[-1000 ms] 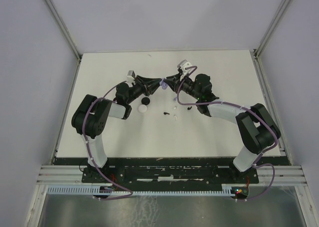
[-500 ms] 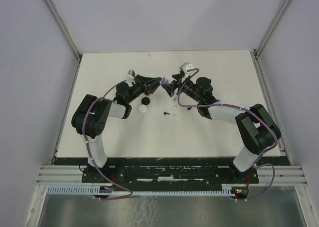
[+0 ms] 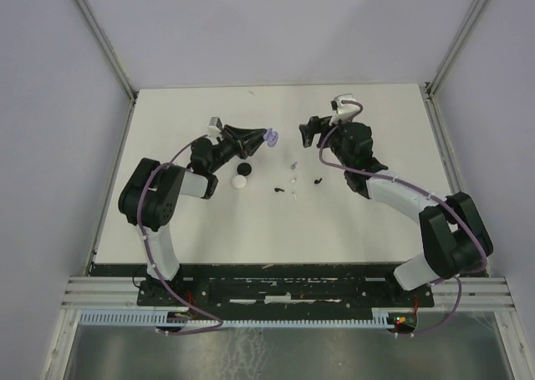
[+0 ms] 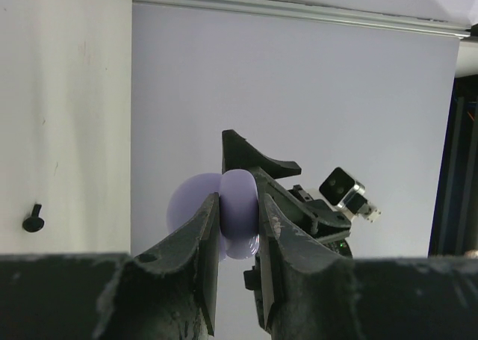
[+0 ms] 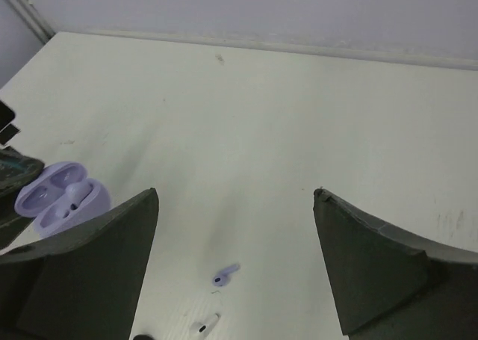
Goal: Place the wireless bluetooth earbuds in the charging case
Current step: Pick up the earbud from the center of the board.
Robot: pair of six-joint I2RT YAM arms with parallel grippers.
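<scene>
The left gripper (image 4: 239, 213) is clamping the lilac charging case (image 5: 63, 198) between nearly closed jaws, pinching it across its narrow sides and holding it up off the table (image 3: 184, 221). In the right wrist view the case is sitting open with its wells facing the other arm; whether a bud is already lying in one well cannot be told for sure. The right gripper (image 5: 235, 194) is hanging with its jaws spread wide and nothing between them, above the loose pieces.

Below it the lilac earbud (image 5: 224, 274) is lying on the table, with a white earbud (image 5: 203, 326) just beside it toward the near edge. The top view is showing a black earbud (image 3: 278, 189) a little further toward the arms' bases, near a white puck (image 3: 240, 180).

Each bud is likely very light, hard-shelled and smooth, so it is probably going to skid or squirt out of a careless pinch. The safest hold seems to be across the rounded body with the stem left free, using light pressure. The case is looking glossy too, so the left jaws are needing a firm, square grip while a bud is being pressed into its well.
</scene>
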